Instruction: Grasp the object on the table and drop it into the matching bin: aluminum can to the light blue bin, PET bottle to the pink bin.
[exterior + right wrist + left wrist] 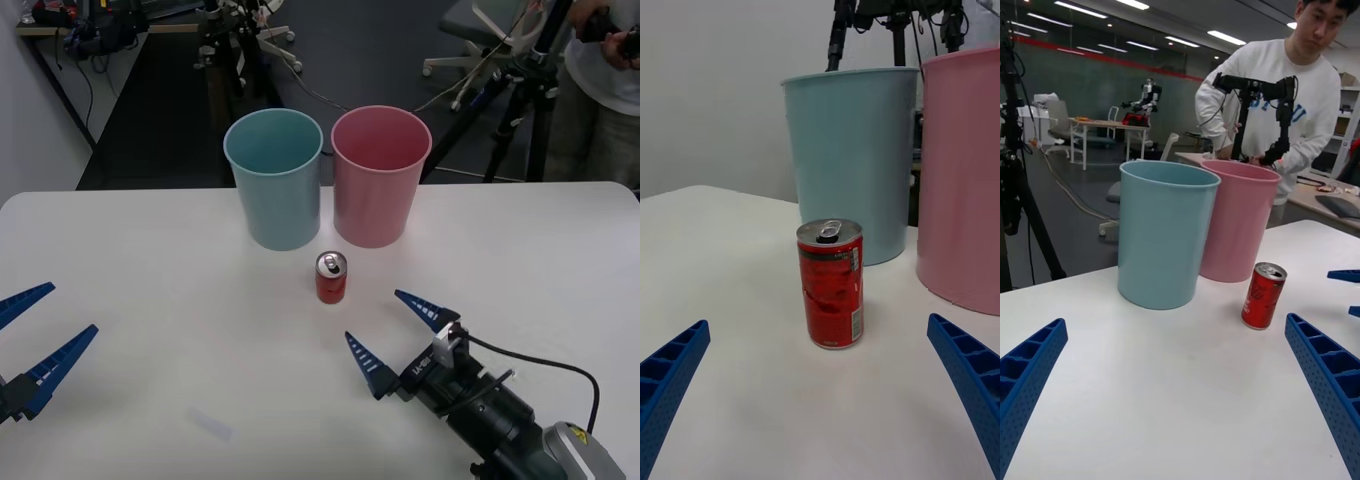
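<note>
A small red aluminum can (331,277) with a silver top stands upright on the white table (150,260), just in front of the gap between the two bins. The light blue bin (273,178) stands behind it to the left, the pink bin (379,175) to the right. My right gripper (397,331) is open, a short way in front and to the right of the can, its fingers pointing at it. In the right wrist view the can (830,282) sits between the open fingers (962,360), farther out. My left gripper (28,328) hangs open at the table's left edge.
In the left wrist view the can (1263,295) stands before the light blue bin (1165,232) and the pink bin (1240,217), with the right gripper's fingertips (1343,276) at the edge. A tripod (520,90) and a person stand beyond the table's far right.
</note>
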`<state>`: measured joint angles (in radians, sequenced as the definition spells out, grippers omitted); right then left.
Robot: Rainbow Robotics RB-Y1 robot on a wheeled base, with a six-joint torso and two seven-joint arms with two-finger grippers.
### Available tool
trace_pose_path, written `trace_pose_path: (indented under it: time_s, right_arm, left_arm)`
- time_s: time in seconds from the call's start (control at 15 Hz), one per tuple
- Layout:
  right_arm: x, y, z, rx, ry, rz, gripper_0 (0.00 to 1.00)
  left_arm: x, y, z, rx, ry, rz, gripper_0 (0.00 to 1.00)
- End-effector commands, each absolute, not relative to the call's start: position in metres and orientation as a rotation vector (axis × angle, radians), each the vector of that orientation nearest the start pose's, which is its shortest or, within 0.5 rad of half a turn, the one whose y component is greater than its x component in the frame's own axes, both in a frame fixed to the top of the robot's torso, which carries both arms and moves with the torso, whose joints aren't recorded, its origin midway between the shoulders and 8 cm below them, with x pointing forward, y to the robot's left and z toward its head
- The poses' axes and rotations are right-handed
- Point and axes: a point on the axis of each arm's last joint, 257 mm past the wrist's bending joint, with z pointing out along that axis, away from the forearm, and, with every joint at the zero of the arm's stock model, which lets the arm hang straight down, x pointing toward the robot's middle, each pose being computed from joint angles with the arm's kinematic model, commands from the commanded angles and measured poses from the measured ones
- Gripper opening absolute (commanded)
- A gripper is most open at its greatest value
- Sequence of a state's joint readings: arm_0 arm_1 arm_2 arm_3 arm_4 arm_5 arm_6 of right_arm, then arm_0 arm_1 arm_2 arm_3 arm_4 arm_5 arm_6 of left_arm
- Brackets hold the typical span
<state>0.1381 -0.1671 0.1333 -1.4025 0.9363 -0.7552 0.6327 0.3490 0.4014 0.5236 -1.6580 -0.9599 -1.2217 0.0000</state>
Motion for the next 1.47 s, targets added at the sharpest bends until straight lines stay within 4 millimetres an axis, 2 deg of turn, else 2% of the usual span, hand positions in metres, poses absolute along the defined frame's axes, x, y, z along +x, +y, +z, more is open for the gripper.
trace_pose_path:
  time_s: [0.07,0.33,0.6,1.07,1.47]
  right_arm:
    - [0.437,-0.079,-0.29,-0.573,1.407,0.468,1.0]
    - [0.462,-0.073,-0.298,-0.575,1.424,0.381,1.0]
    - [0.474,-0.058,-0.305,-0.575,1.441,0.38,1.0]
    - [0.482,-0.039,-0.315,-0.591,1.472,0.368,1.0]
    - [0.488,-0.026,-0.315,-0.599,1.491,0.362,1.0]
  left_arm:
    - [0.342,0.33,-0.169,0.465,1.441,-0.567,1.0]
    - [0.342,0.33,-0.169,0.465,1.441,-0.567,1.0]
    - [0.342,0.33,-0.169,0.465,1.441,-0.567,1.0]
    - [0.342,0.33,-0.169,0.465,1.441,-0.567,1.0]
    - [0.342,0.33,-0.169,0.465,1.441,-0.567,1.0]
